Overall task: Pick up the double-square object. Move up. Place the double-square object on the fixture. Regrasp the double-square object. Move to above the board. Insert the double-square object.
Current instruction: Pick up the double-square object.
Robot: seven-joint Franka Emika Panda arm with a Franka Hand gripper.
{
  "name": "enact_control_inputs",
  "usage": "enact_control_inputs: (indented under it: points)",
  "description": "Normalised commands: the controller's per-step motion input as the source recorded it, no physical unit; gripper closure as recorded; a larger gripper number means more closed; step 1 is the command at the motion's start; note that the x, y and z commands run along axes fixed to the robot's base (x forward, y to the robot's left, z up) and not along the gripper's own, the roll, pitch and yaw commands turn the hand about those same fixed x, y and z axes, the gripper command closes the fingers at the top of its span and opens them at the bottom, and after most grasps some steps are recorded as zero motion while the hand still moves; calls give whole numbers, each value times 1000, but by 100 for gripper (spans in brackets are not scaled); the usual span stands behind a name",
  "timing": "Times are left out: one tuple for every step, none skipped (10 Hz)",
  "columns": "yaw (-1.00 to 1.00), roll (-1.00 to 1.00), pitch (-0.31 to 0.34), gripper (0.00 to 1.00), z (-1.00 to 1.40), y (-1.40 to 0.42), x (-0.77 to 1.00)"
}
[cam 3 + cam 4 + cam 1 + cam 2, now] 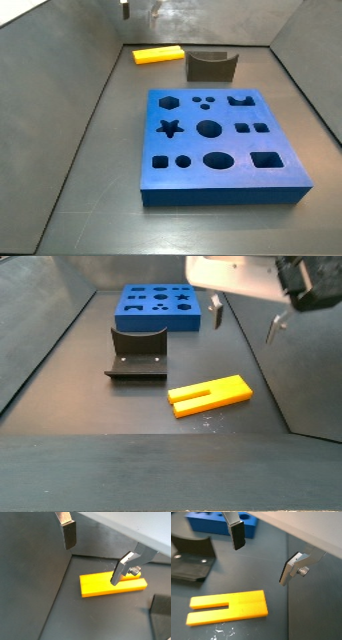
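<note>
The double-square object (210, 395) is seen lying flat on the dark counter (80, 406), its two prongs separated by a lengthwise slot that opens toward the fixture side; in the wrist view (228, 607) the slot and both prongs are plainly visible, and a few small white specks are noted on the counter just beside it. No contact between the object and the fingers is observed. The gripper (261, 552) is held above the object, clear of it, with the fingers set wide: one finger (236, 534) and its partner (290, 569) stand well apart, and nothing is held between them. In the wrist view (93, 554) the far finger (122, 569) overlaps the yellow bar (100, 584) in the picture only. In the side view the gripper (247, 316) is recorded at about 1 o'clock from the object, high over the counter near the right wall. The fixture (136, 353), a dark bracket on its base plate, stands at about 10 o'clock from the object, near but apart. The board (160, 306), blue with shaped cutouts, lies beyond the fixture at 12 o'clock, apart from it. In the side view from the opposite end, the board (221, 150) fills the foreground, the fixture (210, 66) stands behind it, and the object (158, 54) lies at about 9 o'clock from the fixture, just beside it.
</note>
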Motion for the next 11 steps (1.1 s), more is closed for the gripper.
enact_control_inputs:
  points:
    - [-831, 0, -171, 0, -389, 140, -214]
    - [-714, 10, -191, 0, -489, 274, -29]
    - [-629, 20, -146, 0, -543, 334, 0]
    - [-614, 20, -119, 0, -566, 331, 23]
    - [-657, 21, -110, 0, -574, 280, 49]
    - [-717, 33, -91, 0, -589, 200, 100]
    - [-697, 63, -231, 0, -634, 0, 74]
    - [-689, 0, -211, 0, -646, 40, 197]
    - [-677, 0, -200, 0, -649, 74, 220]
    - [-654, -17, -204, 0, -697, 120, 200]
    - [-551, -49, -134, 0, -797, 154, 126]
